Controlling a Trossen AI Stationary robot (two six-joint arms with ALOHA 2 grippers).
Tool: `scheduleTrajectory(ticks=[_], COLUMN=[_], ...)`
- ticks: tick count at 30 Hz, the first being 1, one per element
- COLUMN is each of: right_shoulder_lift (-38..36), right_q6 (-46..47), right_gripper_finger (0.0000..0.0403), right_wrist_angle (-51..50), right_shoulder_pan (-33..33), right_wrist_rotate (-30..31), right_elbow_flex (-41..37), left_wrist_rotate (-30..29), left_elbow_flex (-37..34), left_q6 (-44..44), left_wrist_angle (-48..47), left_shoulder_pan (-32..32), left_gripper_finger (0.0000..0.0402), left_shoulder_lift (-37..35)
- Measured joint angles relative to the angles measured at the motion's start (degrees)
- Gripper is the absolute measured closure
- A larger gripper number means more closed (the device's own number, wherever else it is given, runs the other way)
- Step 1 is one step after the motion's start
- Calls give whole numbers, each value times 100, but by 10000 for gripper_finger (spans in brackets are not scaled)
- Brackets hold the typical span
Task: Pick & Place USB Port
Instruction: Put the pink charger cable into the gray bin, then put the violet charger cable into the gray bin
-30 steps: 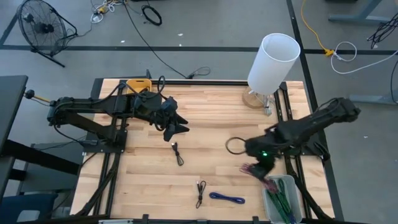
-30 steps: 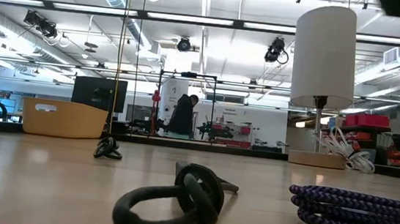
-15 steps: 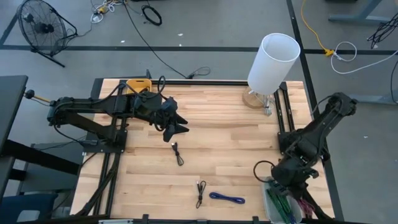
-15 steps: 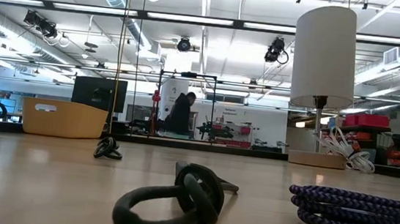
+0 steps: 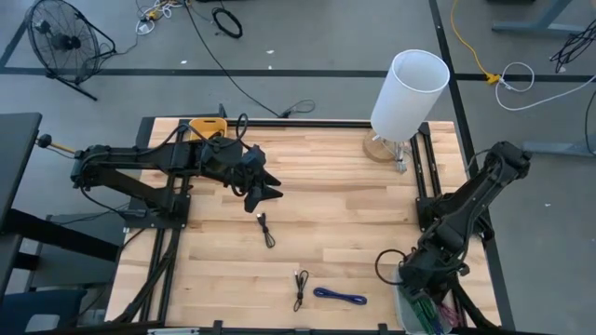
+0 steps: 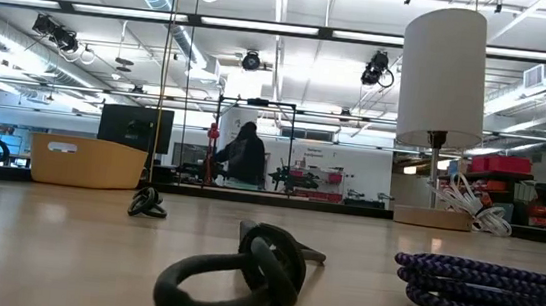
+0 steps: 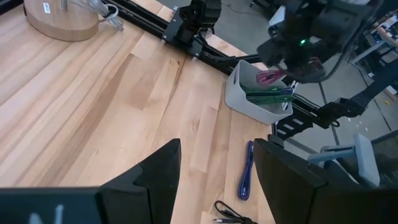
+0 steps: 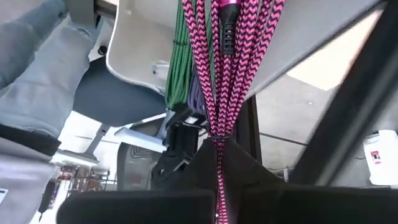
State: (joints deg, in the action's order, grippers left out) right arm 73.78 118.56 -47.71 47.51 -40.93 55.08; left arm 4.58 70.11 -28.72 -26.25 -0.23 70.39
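My right gripper (image 5: 421, 279) hovers over the light grey bin (image 5: 402, 309) at the table's near right corner, shut on a pink braided USB cable (image 8: 227, 62). In the left wrist view the pink cable (image 7: 268, 77) dangles above the bin (image 7: 249, 102), which holds green cables (image 8: 182, 59). My left gripper (image 5: 268, 189) waits open above the table's left middle. On the wood lie a blue cable (image 5: 340, 297) and two black cables (image 5: 266, 228) (image 5: 300, 288). My right gripper pinches the coiled pink cable between its two fingers where the strands draw together (image 8: 216, 138), several strands at once. The fingers point down from above. The bundle hangs below them, lifted clear, with its lower part inside the bin beside the green cables.
A white-shaded lamp (image 5: 410, 88) stands on its wooden base at the far right corner. A yellow tray (image 5: 207, 126) sits at the far left corner. The black rail frame (image 5: 433, 200) runs along the table's right edge beside the bin. Bare wood lies across the middle.
My right gripper has carried the pink cable from the table's right middle toward the near right corner, over the bin, and the cable now hangs down into it. The gripper stayed shut on the cable. The cables on the table have not moved.
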Motion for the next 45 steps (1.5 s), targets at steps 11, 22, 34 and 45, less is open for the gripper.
scheduleTrajectory(ticks=[11, 22, 34, 45], right_shoulder_lift=[-2, -13, -309, -981], right_q6=[257, 96, 105, 131], right_gripper_finger=[403, 349, 267, 291], right_wrist_angle=[1932, 2201, 2311, 2408], right_shoulder_pan=[-19, -22, -20, -22], right_wrist_rotate=[0, 109, 101, 267], right_elbow_flex=[-1525, -1948, -1948, -1948], left_wrist_rotate=[0, 0, -4, -4], left_elbow_flex=[0, 0, 0, 0], left_q6=[-12, -16, -14, -10], left_wrist_angle=[-29, -26, -21, -21], left_shoulder_pan=[0, 0, 0, 0], left_gripper_finger=[195, 195, 195, 195], left_shoulder_lift=[0, 2, 7, 7])
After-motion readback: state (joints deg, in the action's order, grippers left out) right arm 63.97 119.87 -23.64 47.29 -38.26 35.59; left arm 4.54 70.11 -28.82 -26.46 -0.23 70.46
